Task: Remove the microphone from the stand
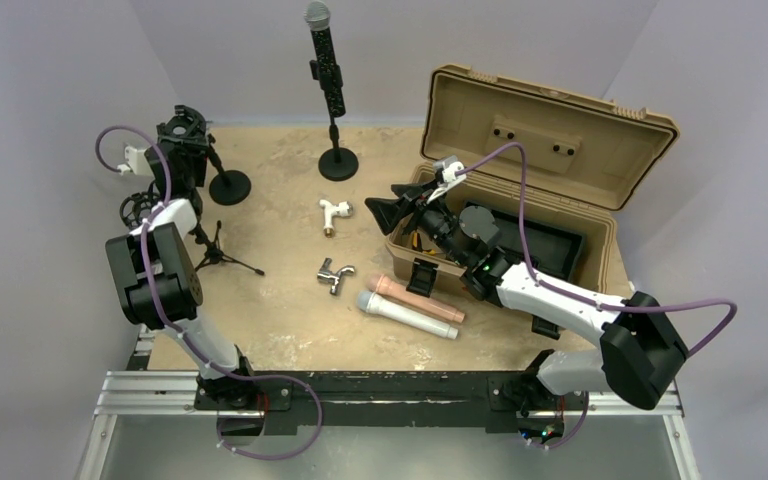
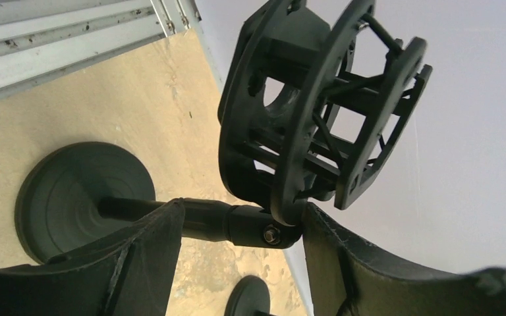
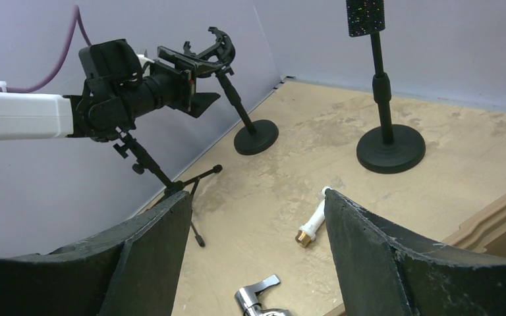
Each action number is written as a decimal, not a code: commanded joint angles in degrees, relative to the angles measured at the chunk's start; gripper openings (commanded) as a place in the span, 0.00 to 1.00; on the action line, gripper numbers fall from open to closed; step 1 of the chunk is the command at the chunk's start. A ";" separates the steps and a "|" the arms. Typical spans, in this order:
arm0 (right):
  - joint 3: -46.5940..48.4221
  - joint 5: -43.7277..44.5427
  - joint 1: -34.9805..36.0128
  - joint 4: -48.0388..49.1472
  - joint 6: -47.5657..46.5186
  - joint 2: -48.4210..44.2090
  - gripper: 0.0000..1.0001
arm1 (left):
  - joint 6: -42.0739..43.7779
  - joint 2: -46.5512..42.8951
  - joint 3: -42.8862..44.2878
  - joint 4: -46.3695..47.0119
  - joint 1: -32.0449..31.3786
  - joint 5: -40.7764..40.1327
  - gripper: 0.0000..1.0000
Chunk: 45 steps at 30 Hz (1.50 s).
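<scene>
Plainly puts the microphone (image 1: 326, 62) at the back middle of the tabletop (image 1: 280, 330), clipped in the stand (image 1: 337, 160), long axis close to vertical, mesh head on top, with a slight lean in the overhead view. Finds the right claw (image 3: 257, 197) parted with nothing between its fingers, hovering over the tabletop just beside the open tan case (image 1: 560, 120) and aimed toward the left wall. Reads the microphone from that claw as ahead, off to the right and well above finger level: shows only the lower end of the body at the top edge of the right wrist view, over the pole and round base. Finds the left claw (image 2: 240, 220) well apart from all this at the left wall, fingers apart on either side of the swivel joint under an empty shock mount (image 2: 316, 112) on a second stand; cannot tell whether the pads touch that joint. Judges the right arm clearly the nearer. Expects the coming move to call for a rise and a turn toward the back, fingers brought square across the upright body, then a pull up along that axis out of the clip.
</scene>
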 commanded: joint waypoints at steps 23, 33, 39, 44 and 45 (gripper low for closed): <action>0.60 0.49 -0.15 2.36 -0.13 -0.13 0.72 | 13.48 -14.33 27.49 -35.07 -1.50 6.87 0.86; 0.14 0.55 -0.15 2.39 0.00 -1.25 0.72 | 35.30 -17.13 16.56 -2.70 -14.36 23.28 0.84; 0.05 0.63 -0.17 2.41 -0.02 -1.75 0.72 | 30.46 -5.13 24.09 9.31 -17.89 39.20 0.88; -0.12 0.89 -0.18 2.27 -0.13 -2.16 0.72 | 36.66 1.15 31.29 7.62 -21.34 36.98 0.79; -0.13 1.05 -0.20 2.28 -0.18 -2.25 0.72 | 37.68 2.58 32.98 7.35 -21.89 37.01 0.79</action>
